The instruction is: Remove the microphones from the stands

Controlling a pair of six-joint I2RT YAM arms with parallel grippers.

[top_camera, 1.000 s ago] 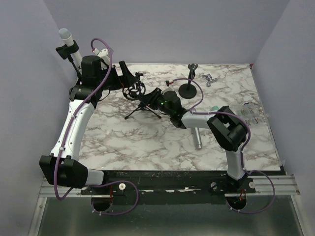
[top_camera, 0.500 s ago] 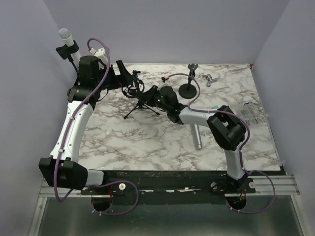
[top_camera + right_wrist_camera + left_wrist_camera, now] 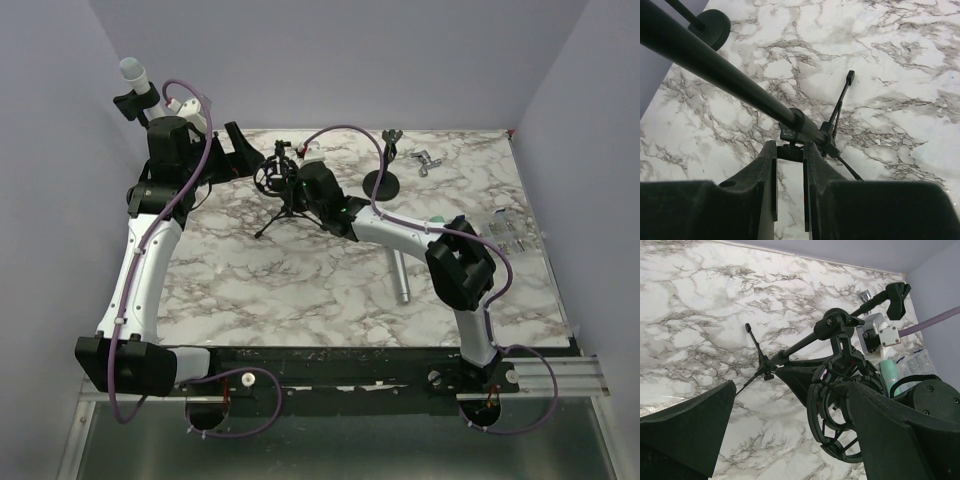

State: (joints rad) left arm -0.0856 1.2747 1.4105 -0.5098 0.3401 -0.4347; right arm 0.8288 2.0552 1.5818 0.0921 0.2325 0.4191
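While the right pincer [image 3: 789, 150] pinches the hub [image 3: 800, 124] of the black tripod stand [image 3: 288, 203] and the spread left pincer [image 3: 792, 387] faces its ring-shaped shock mount [image 3: 814, 400], no microphone shows inside it; the grey-capped white microphone [image 3: 133, 72] sits clipped, head-up, beyond the nearer left arm [image 3: 150, 250].

No readable text, labels, brands or numbers anywhere in any view.
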